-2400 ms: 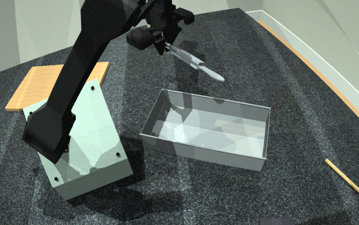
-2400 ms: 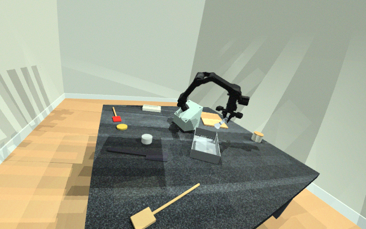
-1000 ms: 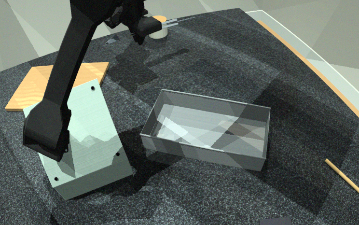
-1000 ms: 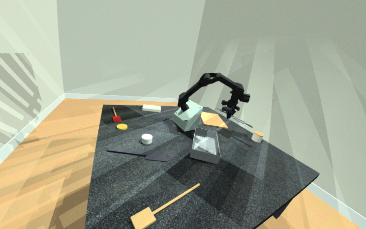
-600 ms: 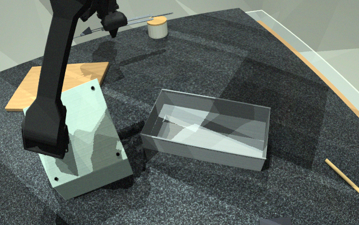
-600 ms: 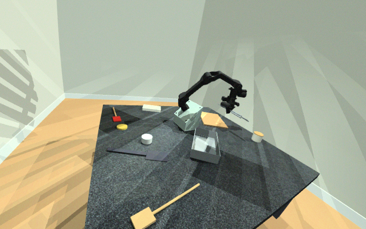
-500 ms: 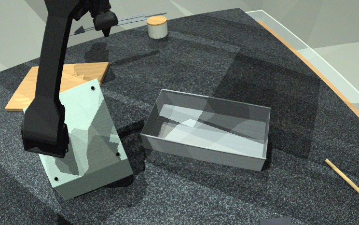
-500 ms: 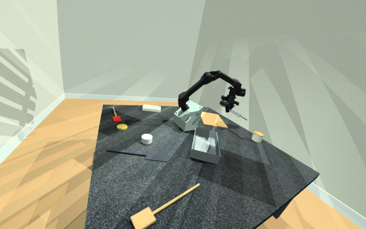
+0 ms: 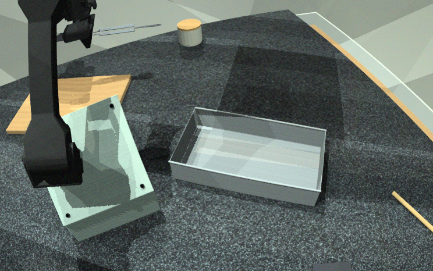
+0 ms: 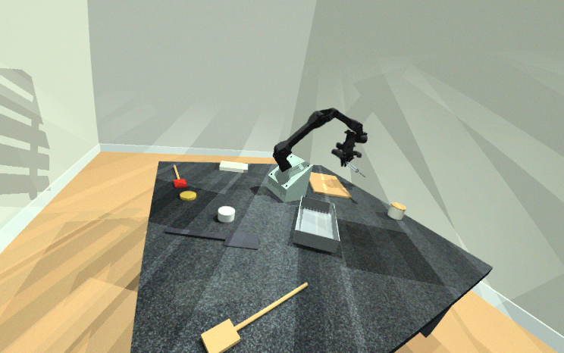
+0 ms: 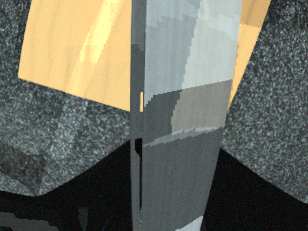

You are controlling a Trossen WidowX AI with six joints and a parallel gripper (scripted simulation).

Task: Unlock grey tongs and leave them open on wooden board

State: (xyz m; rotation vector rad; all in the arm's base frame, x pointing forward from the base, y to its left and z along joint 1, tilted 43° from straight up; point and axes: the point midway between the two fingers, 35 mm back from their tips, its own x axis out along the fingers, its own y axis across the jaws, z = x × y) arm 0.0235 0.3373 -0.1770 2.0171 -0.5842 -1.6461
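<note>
Holding the tongs (image 9: 116,29) tight, the gripper (image 9: 83,30) hangs high by the board (image 9: 80,89), away from the tin (image 9: 245,183). Next I think it must lower them onto the board, open.

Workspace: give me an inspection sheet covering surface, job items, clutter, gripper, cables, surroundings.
Surface: dark speckled table top.
Job's things: grey tongs held in the air, tips angled down in the exterior view; roasting tin has nothing in it; wooden board bare.
Clutter: lidded jar, red block, yellow disc, white puck, wooden paddle.
Gripper: gripper shut on the tongs, above the board's far side.
Cables: nothing seen.
Surroundings: plain walls, wooden floor.
</note>
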